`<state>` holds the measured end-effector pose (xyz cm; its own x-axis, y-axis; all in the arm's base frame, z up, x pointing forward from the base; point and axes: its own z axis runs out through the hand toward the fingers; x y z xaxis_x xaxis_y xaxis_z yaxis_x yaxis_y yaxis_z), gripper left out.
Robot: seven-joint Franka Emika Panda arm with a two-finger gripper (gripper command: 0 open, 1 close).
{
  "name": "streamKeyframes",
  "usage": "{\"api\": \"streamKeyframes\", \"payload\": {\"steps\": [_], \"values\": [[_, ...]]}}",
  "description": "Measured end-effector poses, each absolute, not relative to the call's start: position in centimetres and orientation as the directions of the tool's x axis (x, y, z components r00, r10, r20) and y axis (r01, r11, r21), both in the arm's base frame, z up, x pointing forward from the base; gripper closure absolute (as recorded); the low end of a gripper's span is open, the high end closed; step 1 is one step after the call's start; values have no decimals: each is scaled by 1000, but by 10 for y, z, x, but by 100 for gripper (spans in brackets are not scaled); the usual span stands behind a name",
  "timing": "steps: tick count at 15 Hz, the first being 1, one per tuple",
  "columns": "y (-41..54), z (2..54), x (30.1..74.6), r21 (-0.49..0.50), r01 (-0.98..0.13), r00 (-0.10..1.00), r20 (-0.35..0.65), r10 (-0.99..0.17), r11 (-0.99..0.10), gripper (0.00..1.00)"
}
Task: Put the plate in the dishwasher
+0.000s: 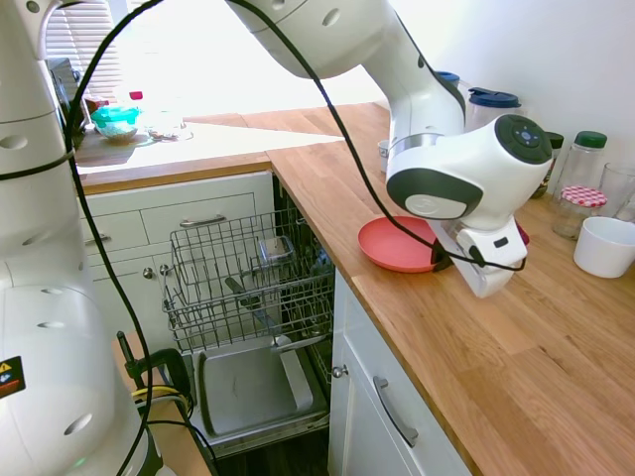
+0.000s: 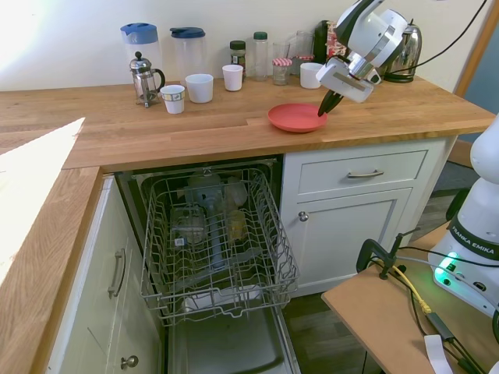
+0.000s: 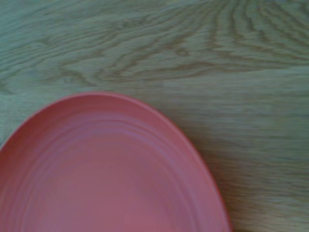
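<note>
Both outside views show the gripper (image 2: 323, 107) at the plate (image 2: 295, 118) rim.

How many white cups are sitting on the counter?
4 that I can see: one beside the coffee press, one next to it, one in front of the jars, one by the robot's arm. More could be hiding behind the arm.

"FRANKA EMIKA" on white robot base (image 2: 477, 234)
</note>
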<state>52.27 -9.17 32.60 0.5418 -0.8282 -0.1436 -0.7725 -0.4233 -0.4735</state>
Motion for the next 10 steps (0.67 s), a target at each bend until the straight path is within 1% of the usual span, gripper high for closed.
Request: {"api": "streamKeyframes", "payload": {"steps": [2,5,8,10], "values": [[-75,354,520,-483,-734,583,-89,-807,-477,100],[-34,429,513,-473,-673,631,33,-775,-569,100],[51,503,495,-392,-607,686,181,-705,-692,100],[130,547,477,-318,-541,735,271,-622,-778,100]]}}
